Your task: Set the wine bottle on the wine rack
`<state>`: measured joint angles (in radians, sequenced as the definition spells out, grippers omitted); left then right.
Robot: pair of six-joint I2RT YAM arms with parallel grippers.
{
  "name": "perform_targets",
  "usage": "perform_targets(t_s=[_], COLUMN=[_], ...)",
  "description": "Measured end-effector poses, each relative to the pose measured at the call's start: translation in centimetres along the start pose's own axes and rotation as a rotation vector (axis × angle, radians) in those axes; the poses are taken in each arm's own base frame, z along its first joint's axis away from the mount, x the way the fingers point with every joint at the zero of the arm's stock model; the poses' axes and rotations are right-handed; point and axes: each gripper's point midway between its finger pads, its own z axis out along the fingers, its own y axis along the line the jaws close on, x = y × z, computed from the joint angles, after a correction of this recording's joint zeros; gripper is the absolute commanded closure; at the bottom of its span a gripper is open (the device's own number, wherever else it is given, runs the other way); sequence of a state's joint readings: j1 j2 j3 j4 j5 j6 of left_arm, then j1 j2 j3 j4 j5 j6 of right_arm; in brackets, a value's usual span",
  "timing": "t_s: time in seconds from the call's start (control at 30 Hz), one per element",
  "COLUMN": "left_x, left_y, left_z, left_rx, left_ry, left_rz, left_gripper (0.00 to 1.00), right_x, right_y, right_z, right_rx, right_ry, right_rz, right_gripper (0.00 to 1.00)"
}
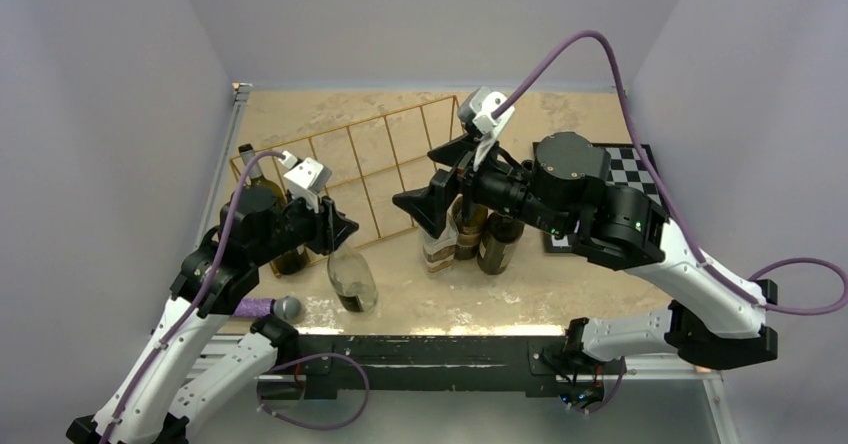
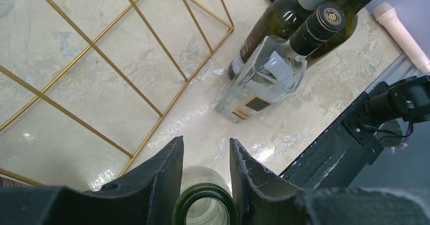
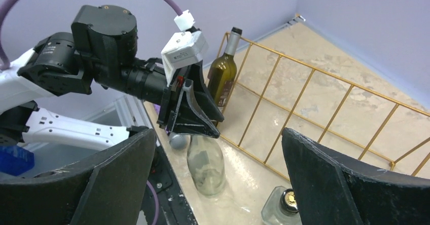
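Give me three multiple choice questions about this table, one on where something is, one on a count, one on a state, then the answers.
1. The clear bottle between the left gripper jaws stands:
A in a slot of the wine rack
B on the table, just outside the rack's near edge
C on top of another bottle

2. The clustered bottles below the right gripper number:
A three
B one
C five

3. The right gripper's jaws are:
A shut on a bottle
B shut on nothing
C open and empty

Answers:
1 B, the top view shows it nearer than the gold frame.
2 A, one is clear and two are dark.
3 C, the right wrist view shows a wide gap with nothing held.
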<state>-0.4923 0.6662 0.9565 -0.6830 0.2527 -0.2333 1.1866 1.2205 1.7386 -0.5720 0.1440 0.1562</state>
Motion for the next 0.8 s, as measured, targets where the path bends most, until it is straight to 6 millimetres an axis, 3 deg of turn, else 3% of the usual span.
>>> perform_targets(t_s=[0.17, 0.4, 0.6, 0.8], left_x=[0.0, -0.4, -2.9, -5.2], left_y=[0.5, 2.5, 4.0, 5.7], left_z=[-0.1, -1.3, -2.2, -1.6], left_rx=[-0.037, -0.168, -0.290, -0.394], left_ry=[0.020, 0.033, 0.014, 0.003], left_rz=[-0.008, -0.002, 0.001, 0.004], left_gripper=[1.00, 1.00, 1.00, 1.00], right_x=[-0.6, 1.8, 2.9, 3.0], right_y=[-0.1, -0.3, -0.5, -0.6], right_z=[-0.7, -0.4, -1.0, -2.0], right_rx=[-0.001, 0.003, 0.004, 0.003], right_ry=[-0.024, 0.029, 0.047, 0.039], right_rz=[0.004, 0.000, 0.012, 0.028], right_gripper=[0.01, 0.01, 0.01, 0.01])
